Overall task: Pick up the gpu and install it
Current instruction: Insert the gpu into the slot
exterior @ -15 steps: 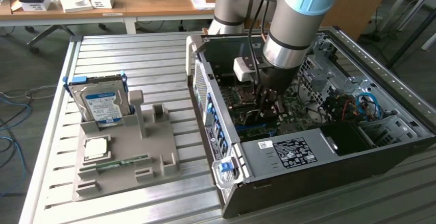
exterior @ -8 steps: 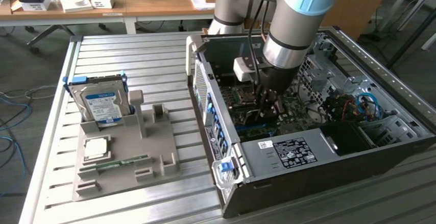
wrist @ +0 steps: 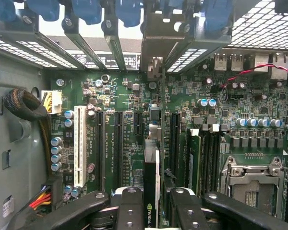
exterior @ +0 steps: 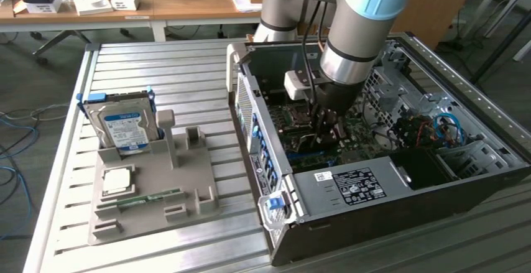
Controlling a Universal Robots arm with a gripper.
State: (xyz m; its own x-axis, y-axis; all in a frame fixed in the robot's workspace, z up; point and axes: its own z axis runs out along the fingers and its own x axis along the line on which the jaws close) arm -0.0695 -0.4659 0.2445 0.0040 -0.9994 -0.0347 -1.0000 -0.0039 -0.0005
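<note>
Broadly, the metal slatted table [exterior: 158, 68] carries an open computer case [exterior: 390, 180] on the exterior view's right, lying on its side with its green motherboard [wrist: 129, 96] exposed. The robot arm [exterior: 352, 30] reaches down from above into the case. On the exterior view's left stands a grey parts holder [exterior: 153, 192], with a blue-framed silver hard drive [exterior: 120, 124] upright in its rear slot and a slim green memory stick [exterior: 149, 197] lying near its front. Inside the case, the gripper [wrist: 151, 201] hangs low over the motherboard, and its jaws are closed narrowly on the gpu [wrist: 151, 191], which is held edge-on between the two black fingers [wrist: 129, 211]. The thin dark card points down toward the long expansion slots [wrist: 119, 143], beside a white slot [wrist: 79, 143]; whether it touches the board cannot be told. Blue latches [wrist: 86, 9] line the rear bracket openings.
</note>
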